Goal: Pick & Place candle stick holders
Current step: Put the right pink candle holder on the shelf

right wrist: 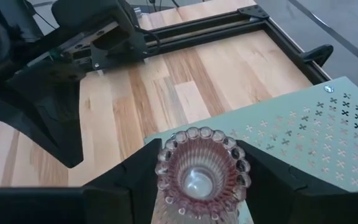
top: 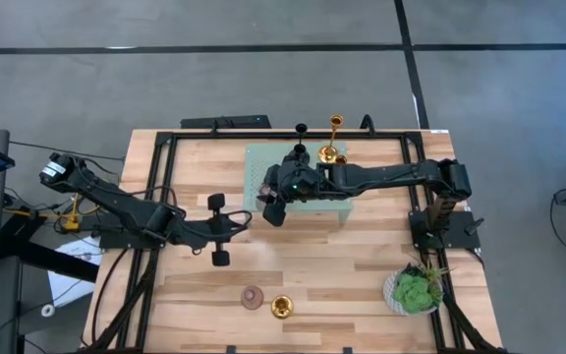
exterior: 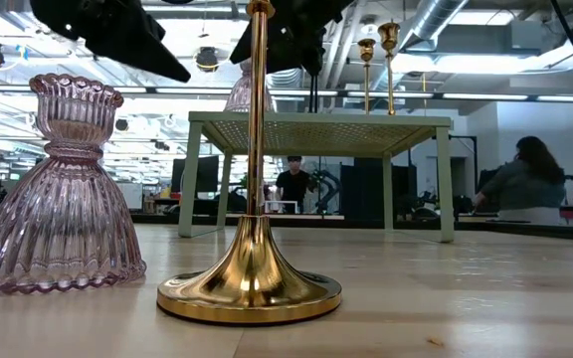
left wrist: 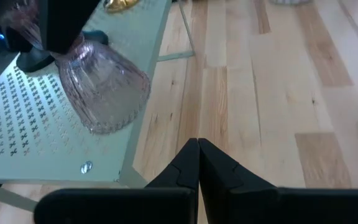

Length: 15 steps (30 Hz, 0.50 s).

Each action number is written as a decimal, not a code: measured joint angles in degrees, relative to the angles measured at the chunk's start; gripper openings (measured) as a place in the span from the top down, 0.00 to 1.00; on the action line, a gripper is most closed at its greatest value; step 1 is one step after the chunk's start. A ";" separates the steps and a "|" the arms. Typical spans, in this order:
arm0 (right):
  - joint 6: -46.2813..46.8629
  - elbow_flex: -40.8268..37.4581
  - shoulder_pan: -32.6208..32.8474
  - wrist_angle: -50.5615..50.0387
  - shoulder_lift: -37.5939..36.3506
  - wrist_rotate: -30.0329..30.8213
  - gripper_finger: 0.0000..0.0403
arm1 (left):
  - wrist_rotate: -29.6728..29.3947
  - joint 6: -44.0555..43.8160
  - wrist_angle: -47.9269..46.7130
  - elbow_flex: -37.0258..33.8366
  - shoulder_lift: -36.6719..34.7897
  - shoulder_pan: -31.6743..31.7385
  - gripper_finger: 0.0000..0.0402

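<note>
From above, the right arm [top: 391, 177] covers most of the green perforated stand [top: 334, 210] at the tabletop's [top: 362, 265] far edge. Its right gripper [right wrist: 201, 174] has fingers clamped on a pink holder [right wrist: 201, 171] resting on the stand. The left gripper [left wrist: 197, 165], fingers closed and empty, hovers beside the stand.

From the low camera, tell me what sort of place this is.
Probably an open robotics lab or workshop: exposed ceiling ducts, people seated at workstations behind, and a framed wooden test table carrying two robot arms.
</note>
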 joint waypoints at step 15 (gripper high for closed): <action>-1.84 -0.09 -0.01 2.20 0.00 -0.04 0.54 | 3.22 5.03 18.86 -0.02 7.14 5.15 0.99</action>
